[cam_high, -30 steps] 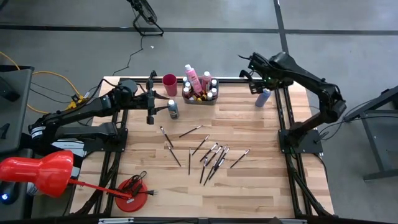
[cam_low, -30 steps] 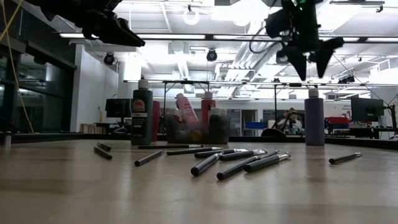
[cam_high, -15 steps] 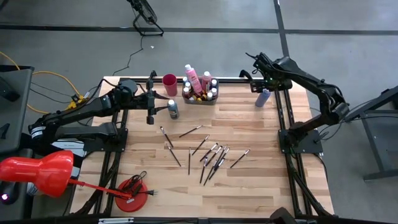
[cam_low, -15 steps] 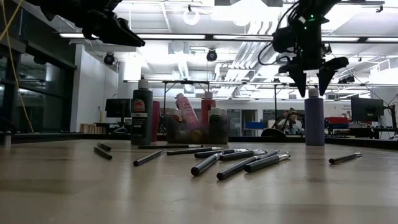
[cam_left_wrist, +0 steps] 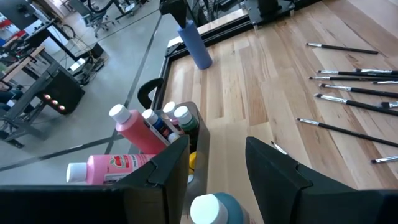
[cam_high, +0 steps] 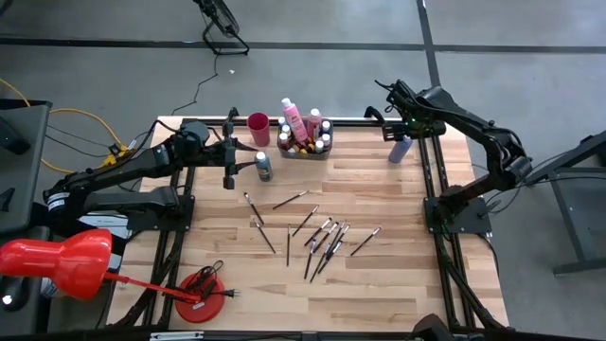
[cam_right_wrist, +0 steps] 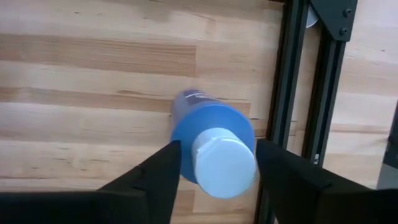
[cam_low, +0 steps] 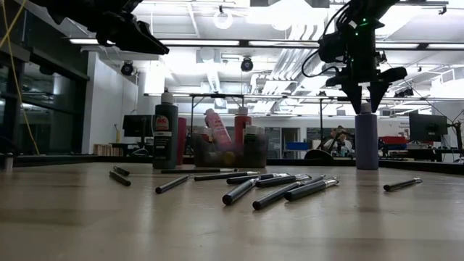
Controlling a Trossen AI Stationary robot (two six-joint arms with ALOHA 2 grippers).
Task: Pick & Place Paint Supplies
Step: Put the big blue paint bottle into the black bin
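A lavender-blue bottle with a white cap [cam_high: 401,148] [cam_low: 366,138] stands upright on its base near the table's far right corner. My right gripper [cam_right_wrist: 217,146] [cam_low: 366,98] is open just above it, one finger on either side of the cap [cam_right_wrist: 224,163]. A dark bottle with a pale cap [cam_high: 263,167] [cam_left_wrist: 211,208] stands left of the grey tray [cam_high: 305,151], which holds several bottles. My left gripper [cam_left_wrist: 216,143] hovers open high above the dark bottle. Several dark-handled brushes [cam_high: 317,235] lie flat mid-table.
A pink cup [cam_high: 258,124] stands left of the tray at the far edge. A red disc with a cord [cam_high: 203,295] lies at the near left. A black frame rail [cam_right_wrist: 283,93] runs close beside the lavender bottle. Bare wood lies between tray and lavender bottle.
My right gripper has come down over the lavender bottle and shifted slightly toward the table's right edge, so its fingertips now reach the cap's height. The bottle has not moved, and the left arm has kept still.
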